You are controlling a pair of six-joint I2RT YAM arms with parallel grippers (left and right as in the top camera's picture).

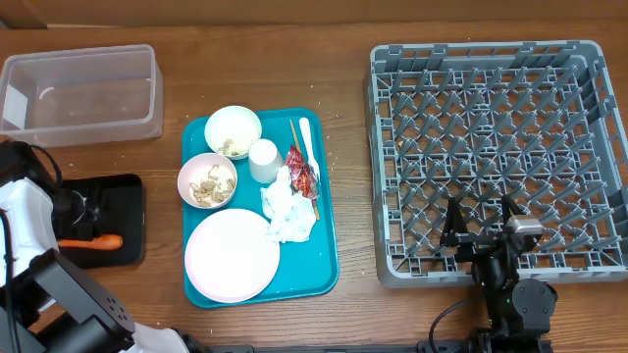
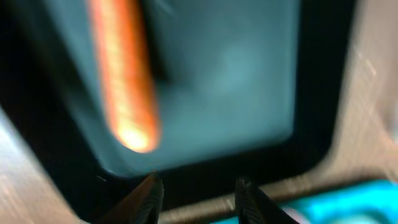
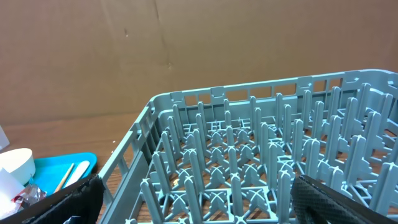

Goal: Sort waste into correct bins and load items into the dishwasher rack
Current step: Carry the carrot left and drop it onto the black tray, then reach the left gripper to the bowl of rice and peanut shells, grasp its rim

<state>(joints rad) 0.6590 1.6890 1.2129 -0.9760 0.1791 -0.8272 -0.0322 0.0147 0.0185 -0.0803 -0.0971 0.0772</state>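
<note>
- Left wrist view: left end effector (image 2: 198,198) is released and empty. The orange carrot piece (image 2: 124,81) lies apart from it toward the upper left, inside the black tray (image 2: 249,93), long axis running top to bottom.
- Overhead view: the crumpled napkin (image 1: 287,208) and red wrapper (image 1: 300,169) sit on the teal tray (image 1: 324,265) mid-frame, between the two arms.
- Two bowls (image 1: 207,180) hold beige scraps.
- Clear tub (image 1: 78,127): contents indistinct.
- Dishwasher rack (image 1: 589,147): no dishes.
- Right end effector (image 1: 481,224) is spread wide and empty at the rack's lower edge.
</note>
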